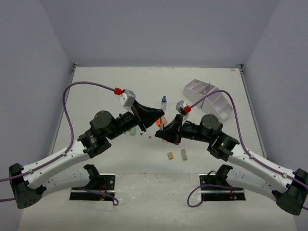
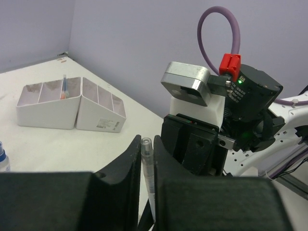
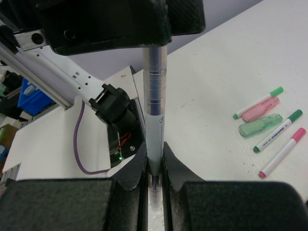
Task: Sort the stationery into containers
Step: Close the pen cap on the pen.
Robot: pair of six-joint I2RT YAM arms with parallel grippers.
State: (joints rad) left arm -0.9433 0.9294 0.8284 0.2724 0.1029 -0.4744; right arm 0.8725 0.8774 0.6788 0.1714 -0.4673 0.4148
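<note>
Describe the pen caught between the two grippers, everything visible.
The pen is slim and straight, and looks like plastic. It has a pale, partly clear barrel with a small printed mark, then a grey-blue ribbed section. It is held above the table. The right gripper is shut near one end of it and the left gripper on the other. Nothing else touches it.

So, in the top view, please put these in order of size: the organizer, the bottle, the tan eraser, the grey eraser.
1. organizer, by far the largest
2. bottle
3. grey eraser
4. tan eraser
</note>
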